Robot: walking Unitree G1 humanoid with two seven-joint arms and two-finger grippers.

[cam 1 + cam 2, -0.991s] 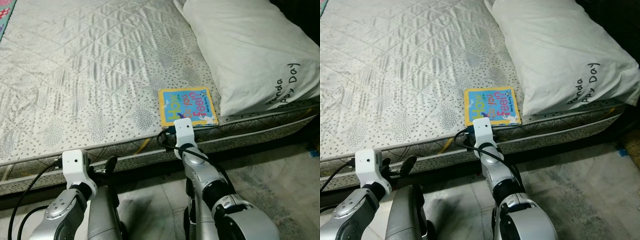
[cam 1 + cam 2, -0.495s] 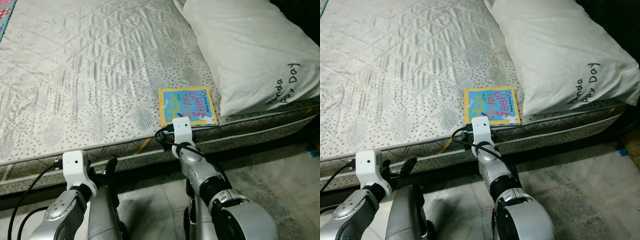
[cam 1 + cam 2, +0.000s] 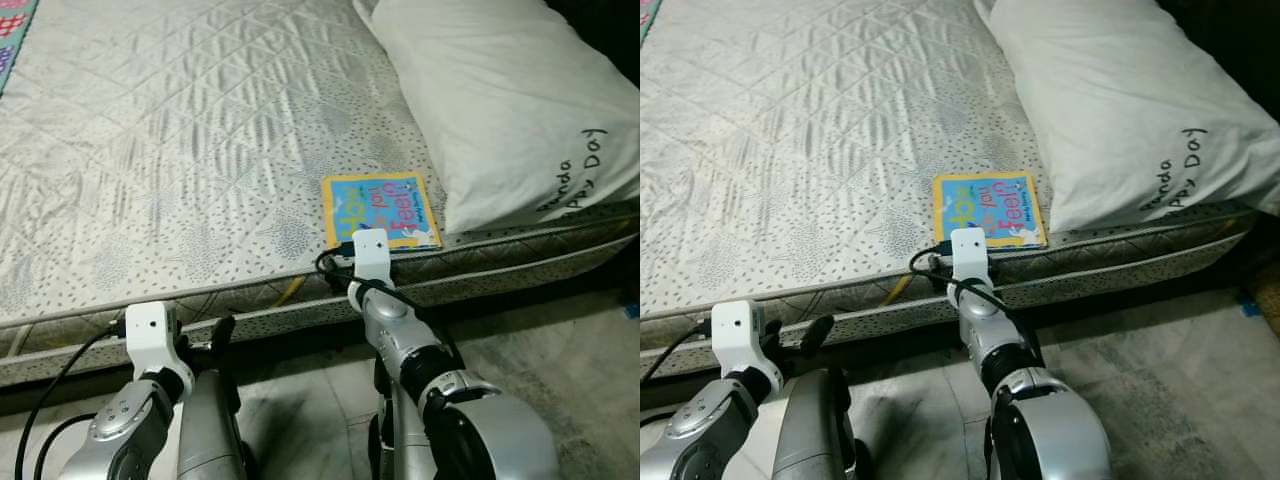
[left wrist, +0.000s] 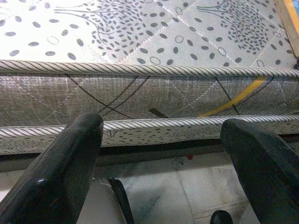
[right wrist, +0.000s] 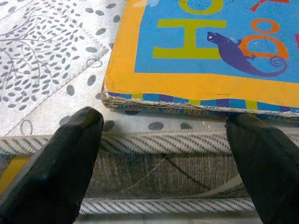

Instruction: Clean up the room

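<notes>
A children's board book (image 3: 382,208) with a yellow border and blue cover lies flat near the mattress's front edge, beside the pillow. My right arm reaches up to it, its white wrist block (image 3: 371,253) covering the book's near edge. In the right wrist view my right gripper (image 5: 168,154) is open, its fingers (image 5: 70,163) level with the mattress side just short of the book (image 5: 210,46). My left gripper (image 4: 163,158) is open too, low in front of the mattress side (image 4: 140,100).
The quilted white mattress (image 3: 180,150) spans the view, with a large white pillow (image 3: 500,100) at the right. Grey stone floor (image 3: 540,340) lies below the bed edge. A colourful mat corner (image 3: 12,30) shows at the far left.
My right arm has barely moved, and the wrist block still sits at the book's near edge. The camera has shifted slightly. The left arm is unchanged.
</notes>
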